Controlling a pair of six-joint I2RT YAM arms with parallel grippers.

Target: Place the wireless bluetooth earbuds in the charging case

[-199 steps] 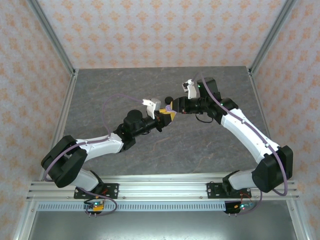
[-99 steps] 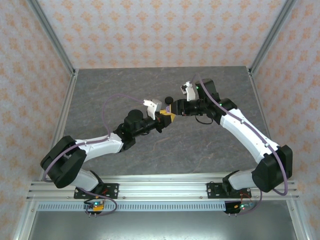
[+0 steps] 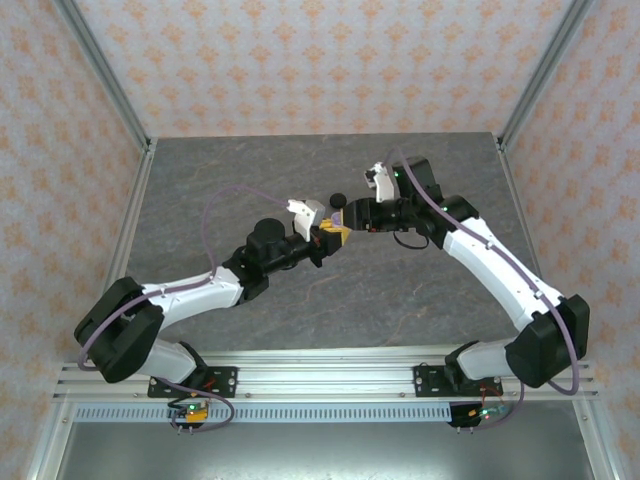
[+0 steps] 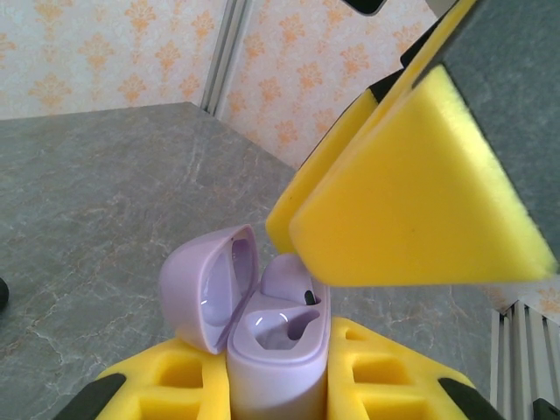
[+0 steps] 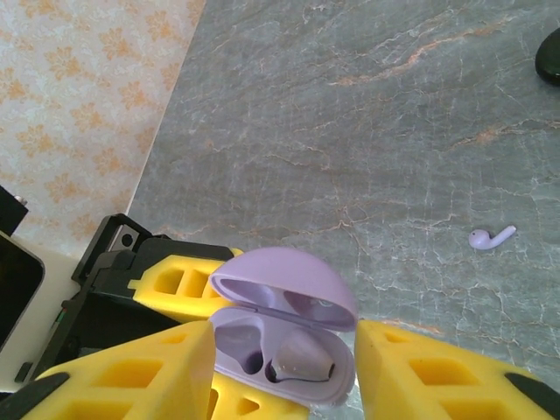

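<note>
Over the grey marbled tabletop [image 3: 420,300], the left gripper [image 3: 328,237] clamps the open, pale-lavender round plastic charging case [image 4: 276,350] between its yellow foam pads. The right gripper [image 5: 284,331] hangs just above it, partly open and empty. One small lavender earbud [image 5: 302,359] lies in the case beneath the right fingers and a loose lavender earbud [image 5: 492,236] lies on the table beyond them. Foam brushing the lid could snap it shut, or twist the case and tip that bud out.
</note>
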